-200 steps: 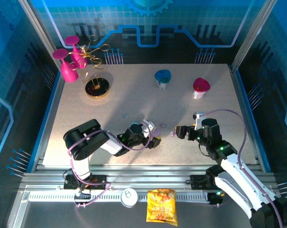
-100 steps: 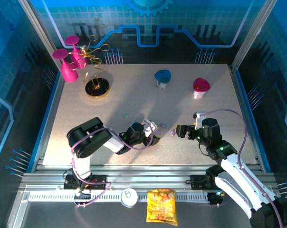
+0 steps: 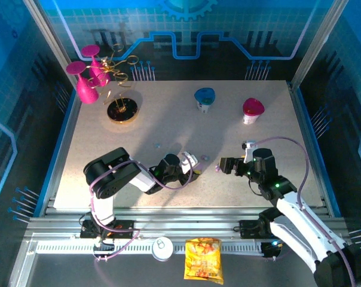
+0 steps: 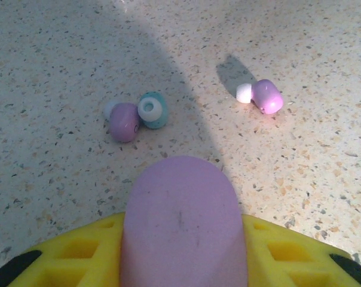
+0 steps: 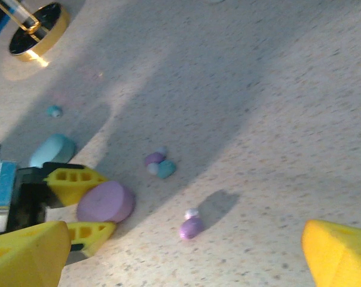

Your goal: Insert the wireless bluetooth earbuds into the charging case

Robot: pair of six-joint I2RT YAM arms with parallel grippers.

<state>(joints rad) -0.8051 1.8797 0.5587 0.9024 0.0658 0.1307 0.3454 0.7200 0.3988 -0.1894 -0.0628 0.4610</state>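
Left tool (image 4: 183,254) grips a lilac case (image 4: 181,203) — lilac earbud (image 4: 125,121) and blue earbud (image 4: 152,110) touching just ahead; right tool (image 5: 181,254) spread open.

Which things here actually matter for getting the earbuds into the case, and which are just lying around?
For the job: lilac charging case, held in the left gripper; pale blue charging case; lilac earbud beside a teal earbud; lone lilac earbud; second teal earbud.
Lying about: blue cup; pink cup; magenta goblets; gold stand; can; snack bag.
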